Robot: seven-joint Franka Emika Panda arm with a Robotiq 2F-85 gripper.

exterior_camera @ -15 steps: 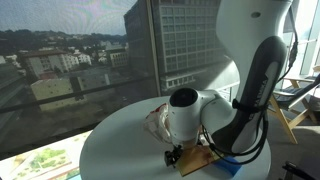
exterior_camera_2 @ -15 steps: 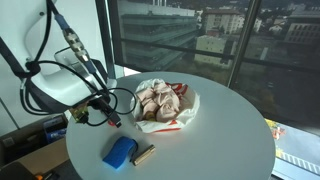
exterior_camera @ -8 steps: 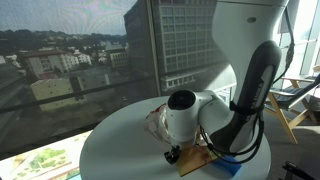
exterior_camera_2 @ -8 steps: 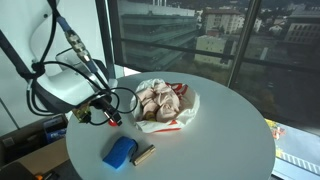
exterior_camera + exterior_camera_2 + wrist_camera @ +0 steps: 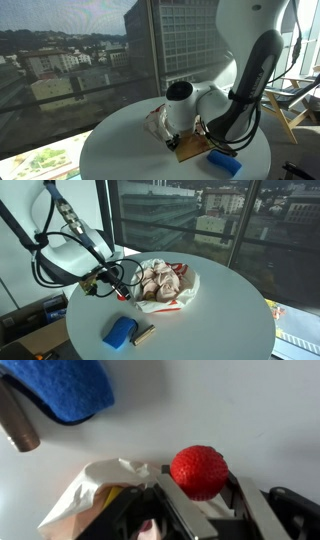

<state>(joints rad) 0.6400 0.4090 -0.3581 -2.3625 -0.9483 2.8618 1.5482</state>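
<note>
My gripper point(image 5: 197, 482) has its jaws closed on the red ball point(image 5: 198, 468), a finger at each flank, low over the table point(image 5: 225, 315) near the rim on the arm's side. The ball looks small, light and bumpy-skinned, perhaps soft, so I judge a gentle hold across its middle suits it. A crumpled wrapper point(image 5: 165, 282) lies just beside, with a blue sponge point(image 5: 120, 332) and a brown cylinder point(image 5: 144, 333) nearer the rim. The widest room is past the wrapper, toward the window.

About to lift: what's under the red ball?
White table shows around the red ball, held in the gripper; crumpled paper lies beside it. Directly beneath is covered.
</note>
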